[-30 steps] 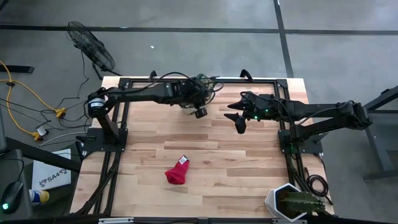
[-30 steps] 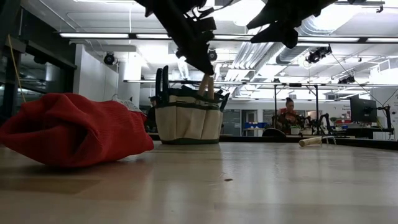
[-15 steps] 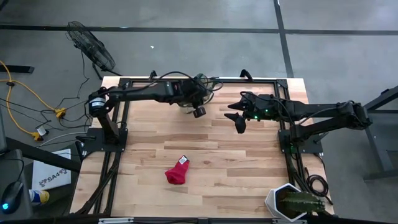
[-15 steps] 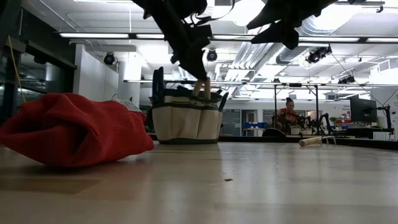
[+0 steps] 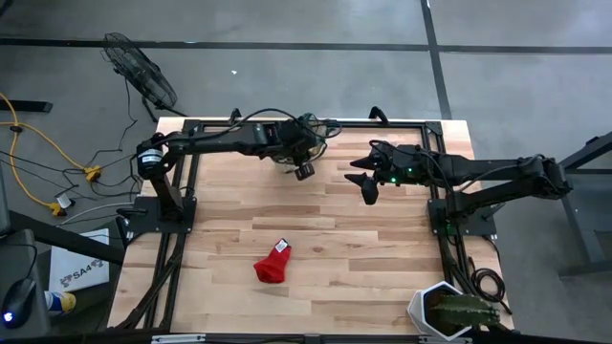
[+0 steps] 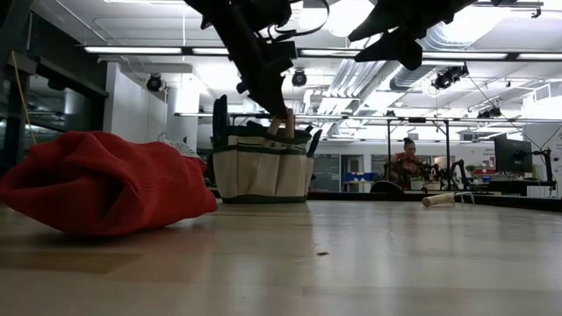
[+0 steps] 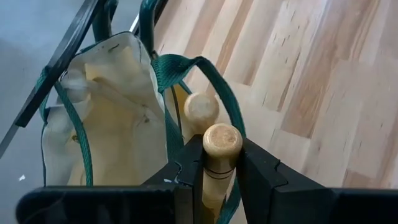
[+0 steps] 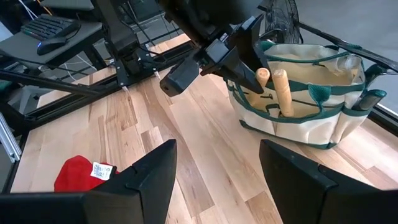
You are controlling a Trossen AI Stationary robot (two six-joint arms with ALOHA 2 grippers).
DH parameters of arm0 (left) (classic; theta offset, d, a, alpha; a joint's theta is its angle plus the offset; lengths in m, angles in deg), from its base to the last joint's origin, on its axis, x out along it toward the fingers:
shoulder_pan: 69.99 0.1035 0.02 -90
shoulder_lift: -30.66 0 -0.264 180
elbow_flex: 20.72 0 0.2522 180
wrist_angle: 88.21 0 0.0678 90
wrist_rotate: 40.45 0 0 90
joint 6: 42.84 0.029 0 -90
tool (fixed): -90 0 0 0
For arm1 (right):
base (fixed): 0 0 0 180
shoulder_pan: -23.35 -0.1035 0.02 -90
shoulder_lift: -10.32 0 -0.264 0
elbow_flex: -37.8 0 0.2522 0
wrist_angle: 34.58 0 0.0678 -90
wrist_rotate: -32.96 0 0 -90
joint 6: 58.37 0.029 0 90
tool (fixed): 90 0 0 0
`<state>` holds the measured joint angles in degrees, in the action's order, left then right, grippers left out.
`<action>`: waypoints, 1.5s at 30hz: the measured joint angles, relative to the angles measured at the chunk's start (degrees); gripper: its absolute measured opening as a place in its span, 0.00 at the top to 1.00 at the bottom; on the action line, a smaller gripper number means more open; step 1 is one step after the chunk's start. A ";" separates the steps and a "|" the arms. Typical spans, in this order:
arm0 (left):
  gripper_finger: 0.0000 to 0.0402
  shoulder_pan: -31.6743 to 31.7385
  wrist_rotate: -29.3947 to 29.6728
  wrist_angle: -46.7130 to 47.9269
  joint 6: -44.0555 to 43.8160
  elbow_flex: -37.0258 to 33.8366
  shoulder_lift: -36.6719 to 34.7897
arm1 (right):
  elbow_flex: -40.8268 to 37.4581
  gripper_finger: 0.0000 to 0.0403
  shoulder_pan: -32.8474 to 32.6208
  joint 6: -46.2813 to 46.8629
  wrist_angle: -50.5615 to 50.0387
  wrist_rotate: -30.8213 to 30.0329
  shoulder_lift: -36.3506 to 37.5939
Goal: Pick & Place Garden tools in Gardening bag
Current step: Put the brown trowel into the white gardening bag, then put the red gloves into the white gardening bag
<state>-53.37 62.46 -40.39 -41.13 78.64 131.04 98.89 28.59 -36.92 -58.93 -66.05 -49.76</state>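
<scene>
The gardening bag (image 8: 301,99), tan with green trim, stands at the table's far edge, mostly hidden under my left arm in the high view. My left gripper (image 7: 221,155) is above it, shut on a wooden tool handle (image 6: 284,123). A second wooden handle (image 7: 201,109) sticks up from the bag beside it. The red fabric piece (image 5: 273,265) lies on the table nearer the front. My right gripper (image 5: 362,180) hangs open in the air right of the bag, nothing between its fingers. My left gripper pinches the wooden handle between its two fingers, just below the handle's rounded top end (image 7: 222,142). The fingers (image 6: 268,83) slant down from the table's left. The handle stands nearly upright, its lower part down inside the bag (image 6: 261,167).
A spiky green plant in a white hexagonal pot (image 5: 451,311) sits at the near right corner. Black frame rails (image 5: 287,122) run along the table's far and side edges. Bare wood lies between the bag and the red fabric.
My left gripper has tipped a little steeper over the bag, still shut on the wooden handle, and the bag has shifted slightly sideways with it. My right gripper has kept still.
</scene>
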 joint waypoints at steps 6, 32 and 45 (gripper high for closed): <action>0.84 0.00 0.08 0.67 1.01 0.00 0.00 | 0.00 0.45 -0.01 1.31 0.00 0.00 0.00; 0.65 -0.13 0.34 2.49 0.85 0.51 -0.61 | 0.00 0.45 0.01 1.31 0.00 -0.01 0.00; 0.97 -0.09 -1.71 1.28 0.71 5.46 -1.22 | 0.00 0.45 0.01 1.29 -0.21 -0.03 0.00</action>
<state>-53.46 60.75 -39.11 -40.42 84.10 129.82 98.89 28.60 -35.63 -59.14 -66.08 -49.76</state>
